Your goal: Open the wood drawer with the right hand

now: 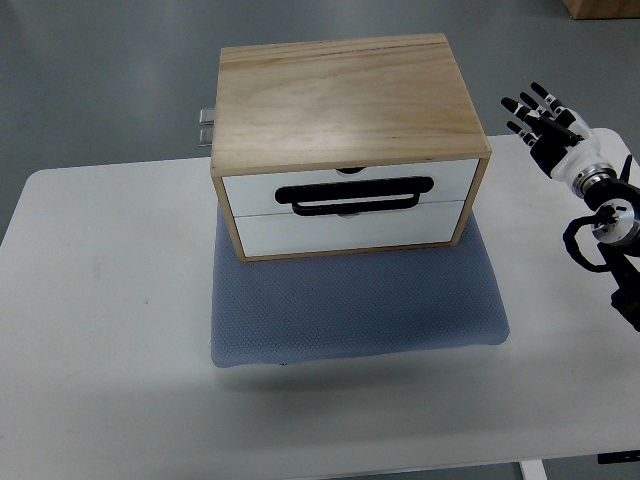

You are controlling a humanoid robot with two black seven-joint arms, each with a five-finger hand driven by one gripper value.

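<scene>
sitting toward the far edge of the white table (100,300), the wood drawer box (345,140) rests on a blue-grey mat (360,300) — the mat spreads out past the box's front toward the near edge. the box has a plain plywood top and two white drawer fronts stacked one above the other, both flush with the frame. a black loop handle (355,195) lies across the seam between the two fronts. a small metal fitting (205,127) sticks out at the box's far left corner.

the right hand (545,120) hangs at the table's right edge, well apart from the box — its black-tipped fingers (527,101) are spread and straight, released, holding nothing. its arm, with black cabling at the wrist (600,225), runs off along the right edge.
</scene>
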